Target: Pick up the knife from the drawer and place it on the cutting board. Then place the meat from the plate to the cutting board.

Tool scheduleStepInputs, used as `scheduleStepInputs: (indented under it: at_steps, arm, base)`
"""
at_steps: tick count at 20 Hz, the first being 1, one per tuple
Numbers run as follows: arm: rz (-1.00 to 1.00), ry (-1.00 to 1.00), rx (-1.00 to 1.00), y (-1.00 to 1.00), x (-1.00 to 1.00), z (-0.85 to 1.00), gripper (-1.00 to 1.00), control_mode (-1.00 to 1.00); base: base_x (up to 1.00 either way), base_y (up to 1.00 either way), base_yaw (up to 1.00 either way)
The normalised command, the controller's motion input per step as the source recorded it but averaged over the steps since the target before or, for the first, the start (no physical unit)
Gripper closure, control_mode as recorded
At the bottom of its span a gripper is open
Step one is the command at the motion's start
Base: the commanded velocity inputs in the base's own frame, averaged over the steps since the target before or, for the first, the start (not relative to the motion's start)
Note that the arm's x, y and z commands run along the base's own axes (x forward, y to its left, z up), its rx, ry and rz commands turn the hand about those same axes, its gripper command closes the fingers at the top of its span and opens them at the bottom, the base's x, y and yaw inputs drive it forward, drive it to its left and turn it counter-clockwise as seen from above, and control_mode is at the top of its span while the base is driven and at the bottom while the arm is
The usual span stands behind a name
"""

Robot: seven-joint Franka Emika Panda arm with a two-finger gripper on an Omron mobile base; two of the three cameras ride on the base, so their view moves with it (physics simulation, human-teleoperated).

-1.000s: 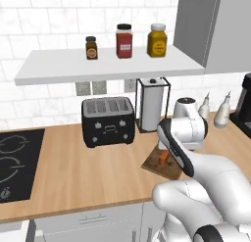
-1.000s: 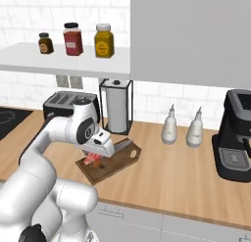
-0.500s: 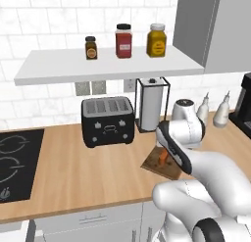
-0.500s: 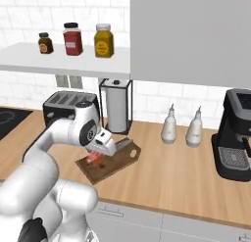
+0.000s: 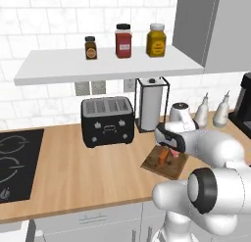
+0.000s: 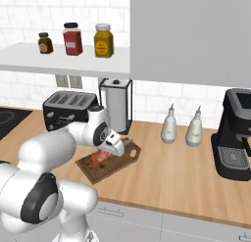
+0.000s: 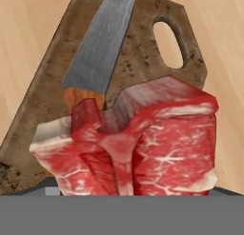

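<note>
Close up from the hand camera, the meat (image 7: pixel 138 143) is held in the gripper over the cutting board (image 7: pixel 52 86), covering most of the knife's (image 7: pixel 97 48) orange handle; the grey blade points away. The meat sits between the widely parted jaws. From the right, the gripper (image 6: pixel 112 149) holds the meat (image 6: pixel 100 157), with the board's (image 6: pixel 125 160) far end showing beyond it. From the left, the arm hides part of the board (image 5: pixel 156 166).

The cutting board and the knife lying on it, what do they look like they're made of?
The cutting board looks like dark brown wood with a matte, speckled, worn surface and a cut-out grip hole. The knife has a flat grey blade with a dull sheen, probably steel; its orange-brown handle could be wood or plastic, since the meat mostly covers it.
</note>
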Motion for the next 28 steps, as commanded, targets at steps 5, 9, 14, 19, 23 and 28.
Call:
scheduleStepInputs:
  at_steps: [5,9,14,19,23,28]
  arm:
    - [-0.03,0.17,0.0,-0.27,0.12,-0.33,1.0,-1.0]
    - [0.0,0.06,0.0,-0.01,0.01,-0.08,1.0,-1.0]
    - [-0.01,0.01,0.02,-0.33,-0.04,-0.09,1.0,-1.0]
    - [-0.02,-0.02,0.01,-0.23,-0.13,0.0,1.0,-1.0]
    - [0.0,-0.11,0.01,0.0,0.0,-0.16,1.0,-1.0]
    - [0.0,-0.13,0.04,0.05,0.2,-0.29,-1.0,-1.0]
  base:
    - [0.0,0.0,0.0]
    - [0.0,0.0,0.0]
    - [0.0,0.0,0.0]
    - [0.0,0.0,0.0]
    - [0.0,0.0,0.0]
    - [0.0,0.0,0.0]
